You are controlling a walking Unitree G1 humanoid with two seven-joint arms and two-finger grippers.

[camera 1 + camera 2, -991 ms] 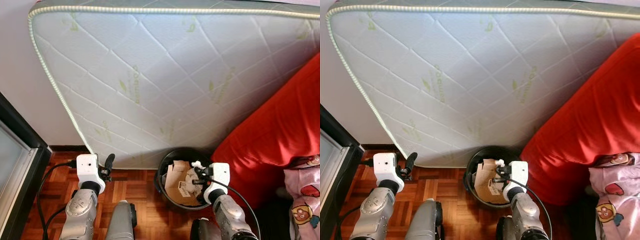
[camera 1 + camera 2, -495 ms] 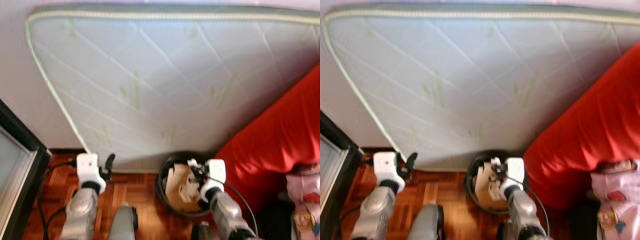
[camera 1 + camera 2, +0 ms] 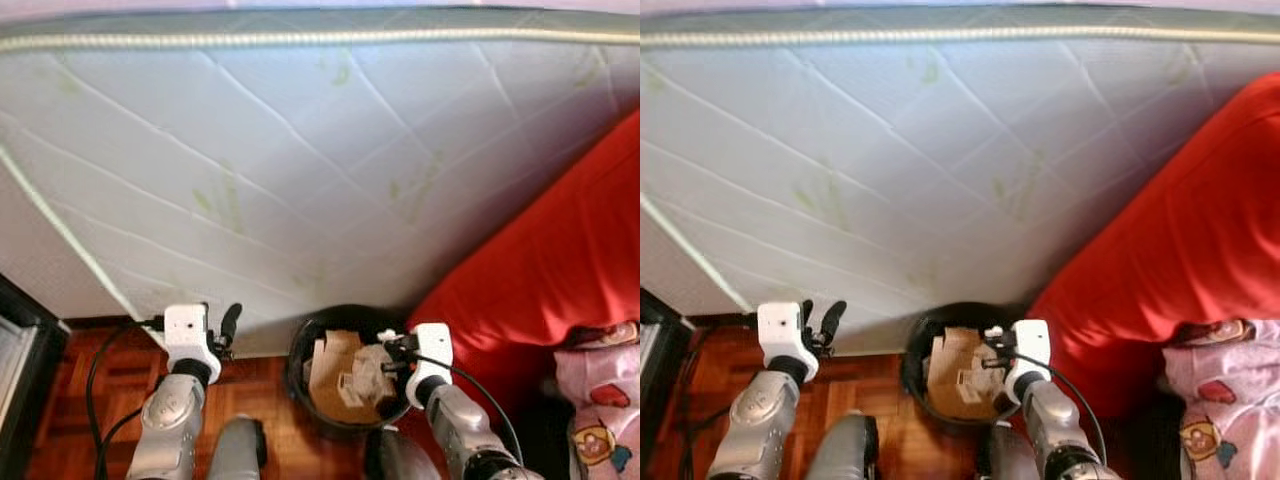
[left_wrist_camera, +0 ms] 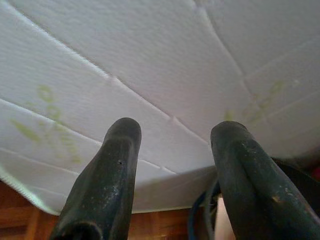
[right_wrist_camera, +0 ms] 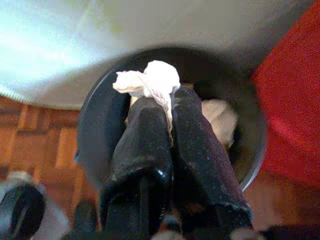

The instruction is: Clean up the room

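Note:
A round black trash bin point(image 3: 300, 350) stands on the wooden floor at the foot of the mattress, holding cardboard point(image 3: 330, 375) and crumpled paper. My right gripper point(image 5: 165, 112) is shut on a crumpled white tissue point(image 5: 150, 82) and hovers over the bin's opening point(image 5: 95, 125); in the eye views the same gripper point(image 3: 388, 345) sits above the bin's right rim. My left gripper point(image 4: 172, 137) is open with nothing between its fingers, raised to the left of the bin near the mattress edge point(image 3: 225, 325).
A large white quilted mattress point(image 3: 300, 150) leans against the wall right behind the bin. A red cover point(image 3: 540, 270) rises on the right, with pink patterned cloth point(image 3: 600, 390) beside it. A dark cabinet edge point(image 3: 20, 340) stands at the left. Parquet floor point(image 3: 110, 380) lies below.
The camera has moved closer and swung right, so the mattress looms larger. My right gripper, still shut on the tissue, stays over the bin. The left gripper has moved sideways.

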